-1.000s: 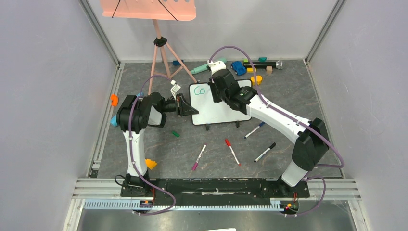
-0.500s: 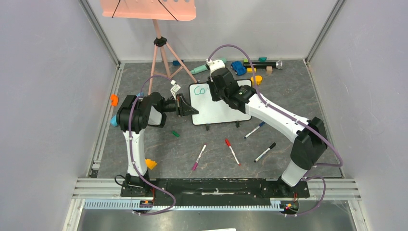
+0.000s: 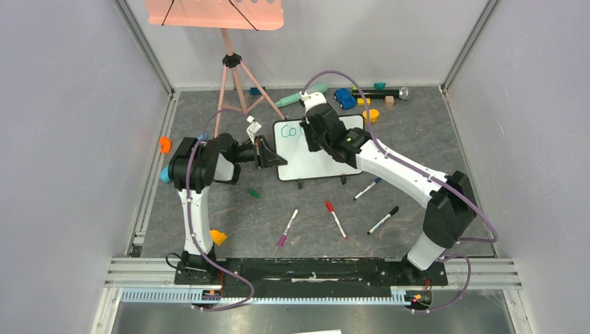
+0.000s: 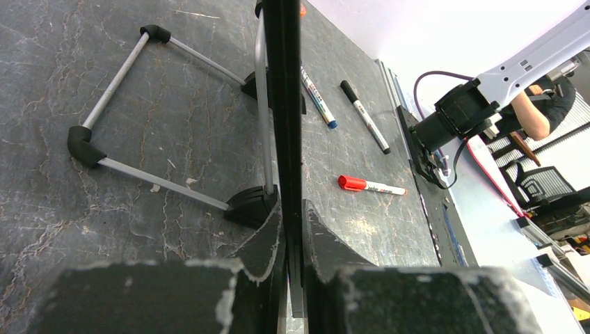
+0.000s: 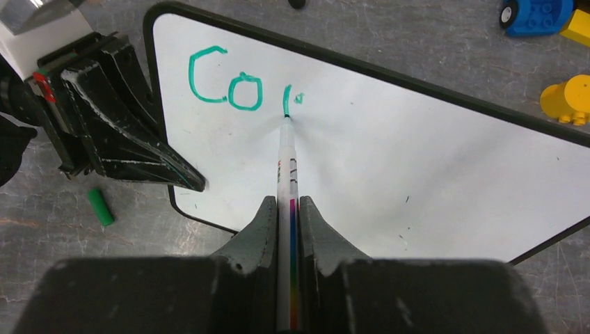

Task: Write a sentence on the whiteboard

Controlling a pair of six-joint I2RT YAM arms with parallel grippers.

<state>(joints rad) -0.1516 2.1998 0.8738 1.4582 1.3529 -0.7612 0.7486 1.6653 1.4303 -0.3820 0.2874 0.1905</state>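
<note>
The whiteboard [image 3: 313, 161] stands tilted on its black feet mid-table. My left gripper [image 3: 273, 158] is shut on the board's left edge, and the left wrist view shows the dark rim [image 4: 284, 104] edge-on, pinched between the fingers of that gripper [image 4: 292, 209]. My right gripper [image 5: 285, 202] is shut on a white marker [image 5: 286, 163]. The marker's green tip touches the board [image 5: 417, 160] at the foot of a short stroke. The sentence [image 5: 226, 87] reads "Co" plus that stroke, in teal. From above, the right gripper [image 3: 311, 132] covers the board's top middle.
Loose markers lie in front of the board: purple [image 3: 287, 227], red [image 3: 337, 220], black [image 3: 383, 220] and blue [image 3: 367, 188]. A green cap [image 3: 254, 193] lies near the left gripper. A pink tray on a tripod [image 3: 214, 12] stands at the back left. Toys [image 3: 344, 97] lie behind the board.
The right gripper with the marker shifted slightly over the board's top line, and a short stroke has appeared after "Co". The left arm and the board stayed still.
</note>
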